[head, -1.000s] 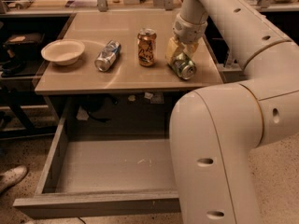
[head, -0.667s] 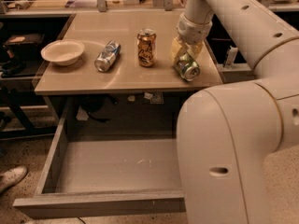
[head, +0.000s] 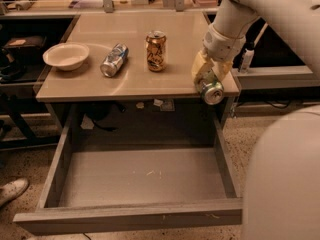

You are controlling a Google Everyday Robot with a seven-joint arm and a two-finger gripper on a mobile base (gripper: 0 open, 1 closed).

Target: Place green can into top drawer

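**Status.** The gripper (head: pixel 209 77) is at the front right corner of the tabletop (head: pixel 135 29), closed around the green can (head: pixel 213 92). The can is tilted, with its silver top facing the camera. It overlaps the front edge of the tabletop, above the right side of the top drawer (head: pixel 140 179). Whether it touches the tabletop edge cannot be determined.

**Change.** One second ago the gripper and can were further back on the tabletop, just right of the orange-gold can (head: pixel 156 51). Both have since travelled forward and slightly right to the edge. The grasp appears secure and transport toward the drawer is under way.

**Unchanged items.** The orange-gold can is upright, the blue-silver can (head: pixel 114 60) lies on its side, and the white bowl (head: pixel 66 55) sits at the left. All three are well apart from the gripper.

**Drawer.** The drawer is pulled fully open below the tabletop. Its grey interior holds a few pale specks, with a dark cord-like item and white scraps at the back.

**Remaining steps (judgement).**
1. Carry the can clear of the tabletop edge.
2. Lower it into the drawer interior, keeping away from the right side wall.
3. Release only when the can is low, because a tilted can is likely to roll
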